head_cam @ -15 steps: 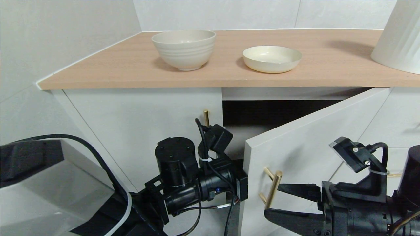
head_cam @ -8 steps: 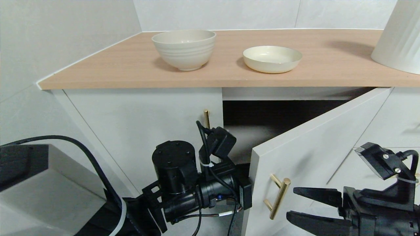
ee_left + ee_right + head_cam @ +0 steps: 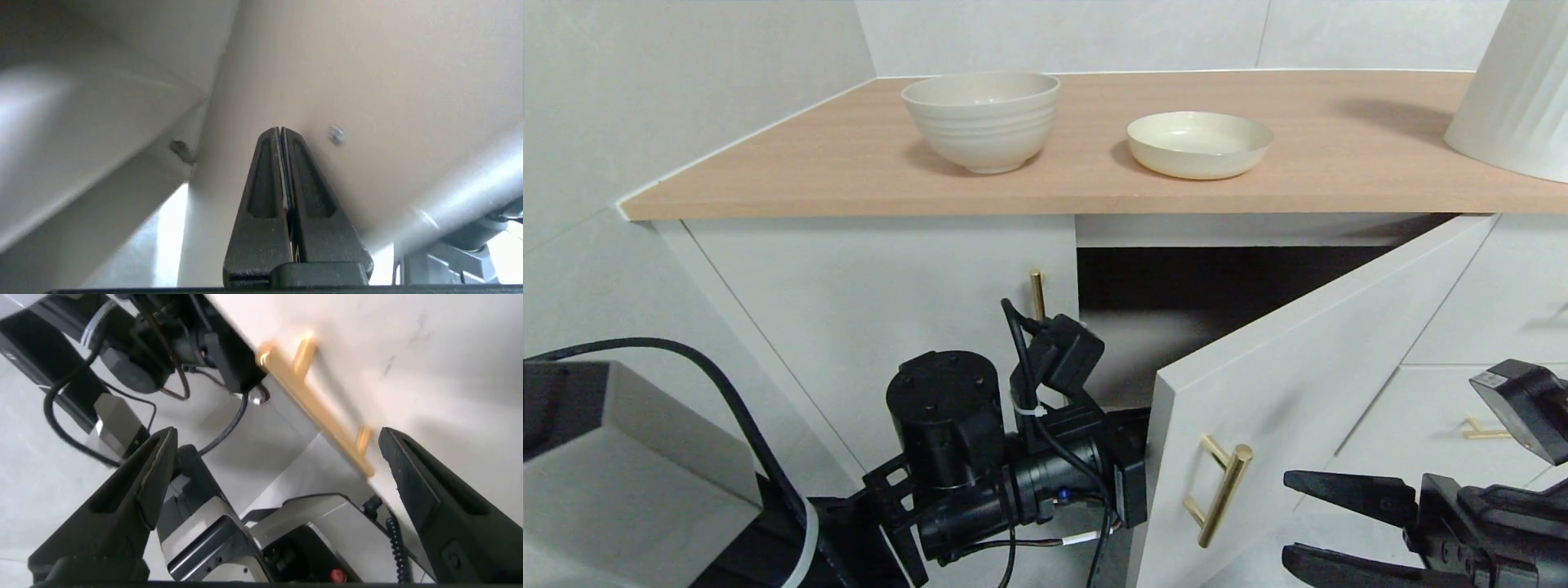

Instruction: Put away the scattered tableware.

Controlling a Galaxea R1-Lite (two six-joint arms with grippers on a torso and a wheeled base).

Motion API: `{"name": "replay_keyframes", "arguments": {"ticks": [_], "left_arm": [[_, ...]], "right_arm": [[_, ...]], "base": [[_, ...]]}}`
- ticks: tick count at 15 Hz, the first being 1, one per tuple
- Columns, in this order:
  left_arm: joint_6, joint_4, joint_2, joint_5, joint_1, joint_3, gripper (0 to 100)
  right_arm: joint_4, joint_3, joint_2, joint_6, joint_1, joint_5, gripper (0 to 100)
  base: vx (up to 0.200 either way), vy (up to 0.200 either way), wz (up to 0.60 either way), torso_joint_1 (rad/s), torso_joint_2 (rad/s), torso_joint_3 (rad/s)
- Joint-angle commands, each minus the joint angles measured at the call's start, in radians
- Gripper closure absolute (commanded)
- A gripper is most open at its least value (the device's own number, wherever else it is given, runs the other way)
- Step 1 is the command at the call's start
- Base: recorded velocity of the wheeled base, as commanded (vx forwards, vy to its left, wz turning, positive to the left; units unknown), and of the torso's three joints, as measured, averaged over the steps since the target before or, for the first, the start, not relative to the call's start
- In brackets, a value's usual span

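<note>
A big bowl point(image 3: 980, 118) and a flat dish point(image 3: 1199, 143) sit on the wooden counter point(image 3: 849, 175). Below, the left gripper point(image 3: 280, 131) is closed tight and empty behind the open door point(image 3: 1307, 343). The right gripper point(image 3: 1286, 516) is wide open and empty beside the gold handle point(image 3: 1221, 494).

On counter point(image 3: 849, 173): bowl point(image 3: 980, 118) L of dish point(image 3: 1199, 144) (cab door point(image 3: 1307, 359) below).

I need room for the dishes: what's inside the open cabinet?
The cabinet shows a dark cavity and a strip of pale shelf; the door and left arm hide the rest.
</note>
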Motion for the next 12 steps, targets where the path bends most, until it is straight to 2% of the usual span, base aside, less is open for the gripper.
{"name": "replay_keyframes", "arguments": {"ticks": [1,2,7,12], "left_arm": [[-0.001,0.003,0.003,-0.002,-0.002,-0.014,100],[-0.003,0.006,0.014,-0.004,-0.002,-0.026,100],[-0.007,0.006,0.109,-0.002,-0.002,-0.091,100],[-0.007,0.006,0.104,-0.002,-0.002,-0.095,100]], "right_arm": [[-0.001,0.007,-0.015,0.0,0.0,0.001,0],[-0.001,0.007,-0.015,0.0,0.0,0.001,0],[-0.001,0.007,-0.023,-0.002,0.0,0.001,0],[0.0,0.027,-0.052,-0.032,0.004,0.004,0]], "base": [[-0.2,0.0,0.0,0.017,0.0,-0.007],[-0.2,0.0,0.0,0.002,0.0,0.002],[0.0,0.0,0.0,0.0,0.0,0.0],[0.0,0.0,0.0,0.0,0.0,0.0]]}}
